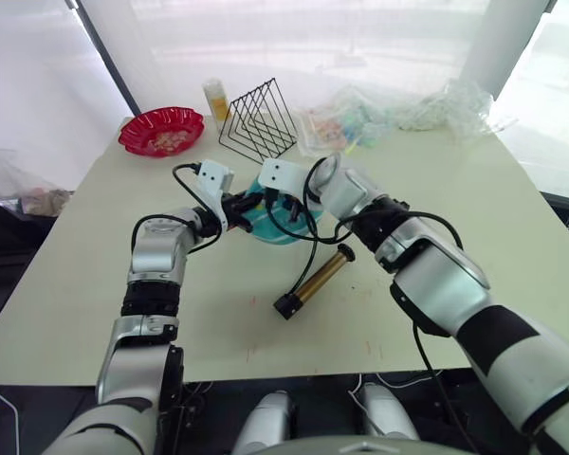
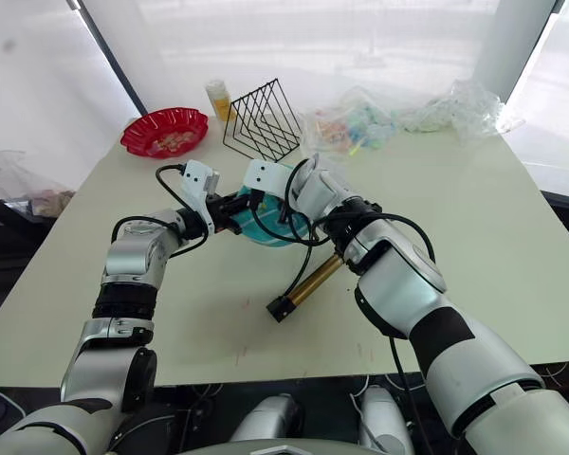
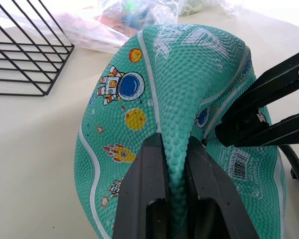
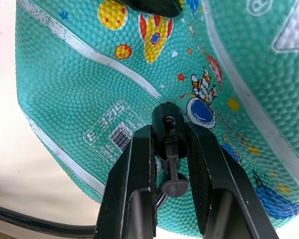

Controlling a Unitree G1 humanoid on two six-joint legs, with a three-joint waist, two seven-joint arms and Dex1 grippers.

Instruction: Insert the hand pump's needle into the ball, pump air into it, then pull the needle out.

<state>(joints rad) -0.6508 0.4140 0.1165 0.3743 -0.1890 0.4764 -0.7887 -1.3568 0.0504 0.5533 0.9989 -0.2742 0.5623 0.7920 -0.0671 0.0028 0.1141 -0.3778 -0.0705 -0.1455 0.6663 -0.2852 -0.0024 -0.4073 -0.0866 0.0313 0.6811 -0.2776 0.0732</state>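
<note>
Table edge runs along the bottom of the frame, with bare room on both sides of the arms. Just above it, centre, lies the hand pump, its hose looping up. Higher, at centre, the flattish teal ball with cartoon prints is pinched along a fold by the left gripper. The right gripper clamps the needle fitting against the ball. Upper left: 1 red bowl, 1 wire rack; plastic bags upper right.

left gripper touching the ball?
Touching. In the left wrist view, the left gripper is shut on a pinched fold of the ball, with the rubber squeezed between its fingers.
</note>
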